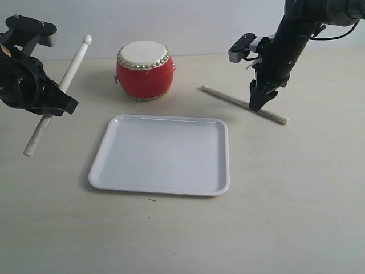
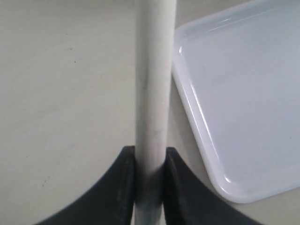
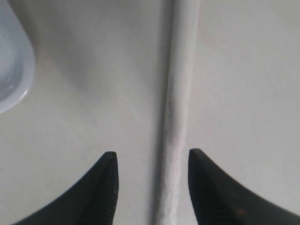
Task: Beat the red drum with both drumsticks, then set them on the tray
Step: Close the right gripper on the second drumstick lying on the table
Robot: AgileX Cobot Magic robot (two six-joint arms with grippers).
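Left gripper (image 1: 53,107) (image 2: 150,157): jaws are closing tight on one drumstick (image 1: 73,64) (image 2: 152,84), with both black fingers (image 2: 119,187) pressing against the wood and no gap showing. It is gripping the stick below its middle. The stick is tilting, with the rounded tip pointing up and toward the drum and the butt end sticking out below the gripper on the far side from the drum.

Right gripper (image 1: 259,103) (image 3: 152,157): jaws are standing wide apart, straddling the second drumstick (image 1: 225,96) (image 3: 180,93). Table is showing on both sides of the wood, so it is not pinching. The arm is pointing down, with the fingertips (image 3: 107,183) low at the table (image 1: 285,200). This stick is lying flat on the table and running out past the gripper on both sides.

Count: two drumsticks, one drum, one tray, two grippers.

Drum (image 1: 145,71): is sitting upright on the table, skin side up, between the two grippers and farther back than both. It is nearer the left gripper's stick tip than the right gripper.

Tray (image 1: 165,191) (image 2: 243,103) (image 3: 11,70): is lying flat in front of the drum, between the two grippers, apart from the drum. One rounded corner is lying just beside the left gripper's stick in the left wrist view. Another corner is showing near the right gripper, clear of the lying stick.

Bare table is lying between the left stick's tip and the drum.
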